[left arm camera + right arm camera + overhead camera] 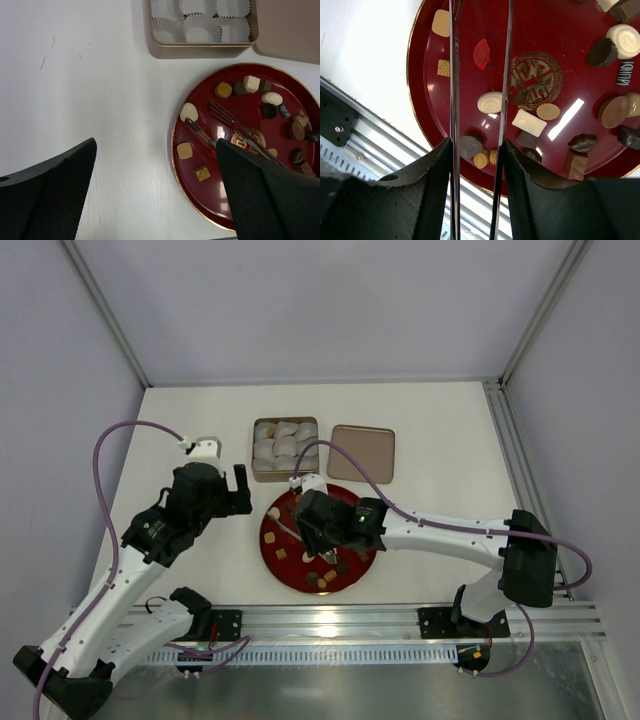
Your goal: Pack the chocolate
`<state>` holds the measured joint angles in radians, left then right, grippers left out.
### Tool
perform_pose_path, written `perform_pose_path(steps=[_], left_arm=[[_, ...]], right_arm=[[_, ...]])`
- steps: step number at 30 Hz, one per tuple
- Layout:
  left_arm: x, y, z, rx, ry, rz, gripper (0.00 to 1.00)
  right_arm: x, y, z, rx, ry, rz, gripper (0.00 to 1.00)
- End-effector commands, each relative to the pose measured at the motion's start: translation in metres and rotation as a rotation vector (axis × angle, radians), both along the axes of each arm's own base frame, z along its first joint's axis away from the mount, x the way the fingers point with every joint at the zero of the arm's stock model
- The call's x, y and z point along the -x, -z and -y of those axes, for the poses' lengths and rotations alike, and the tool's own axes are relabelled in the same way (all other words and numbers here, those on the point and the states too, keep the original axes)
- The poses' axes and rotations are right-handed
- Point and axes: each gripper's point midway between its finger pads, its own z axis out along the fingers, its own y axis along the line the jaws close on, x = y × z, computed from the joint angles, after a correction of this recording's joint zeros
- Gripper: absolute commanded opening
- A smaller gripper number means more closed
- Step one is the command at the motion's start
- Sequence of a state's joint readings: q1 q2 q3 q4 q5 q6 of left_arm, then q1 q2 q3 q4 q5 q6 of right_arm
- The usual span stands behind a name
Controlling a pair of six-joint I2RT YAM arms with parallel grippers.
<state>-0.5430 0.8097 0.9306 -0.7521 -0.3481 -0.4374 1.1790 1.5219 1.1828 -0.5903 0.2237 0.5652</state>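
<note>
1. One white counter [200,420] carries everything.
2. Two end effectors:
   - the left end effector [156,150] is released, fingers wide over bare counter beside the plate;
   - the right end effector [477,145] grasps the tongs above the plate.
3. One round dark-red lacquer plate [555,30] with a gold rim.
4. One tan rectangular metal box [200,50], just beyond the plate.
5. One tan flat lid [285,25] beside the box.
6. One pair of slim metal tongs [454,75].
7. Nine white crinkled paper cups [200,27] in the box.
8. About twenty assorted chocolates [529,122], all but one on the plate, one in the box.
</note>
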Motion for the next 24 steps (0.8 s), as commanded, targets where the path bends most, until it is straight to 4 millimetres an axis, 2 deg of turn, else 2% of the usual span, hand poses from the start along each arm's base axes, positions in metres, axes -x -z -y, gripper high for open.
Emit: perform_pose_path(steps=[1,13,20,24], left_arm=[[-0.006,-0.006,0.001,0.011,-0.012,0.032,1.00],[-0.006,-0.005,0.001,0.009,-0.011,0.031,1.00],[-0.007,-0.003,0.001,0.005,-0.009,0.025,1.00],[-0.007,-0.004,0.002,0.009,-0.011,0.026,1.00]], right_arm=[[-0.005,-0.006,-0.014,-0.045,-0.011,0.033,0.46],[-0.009,0.010,-0.023,-0.012,-0.024,0.027,0.46],[-0.009,0.011,-0.025,-0.019,-0.022,0.027,0.46],[-0.010,0.011,-0.028,-0.031,-0.030,0.031,0.42]])
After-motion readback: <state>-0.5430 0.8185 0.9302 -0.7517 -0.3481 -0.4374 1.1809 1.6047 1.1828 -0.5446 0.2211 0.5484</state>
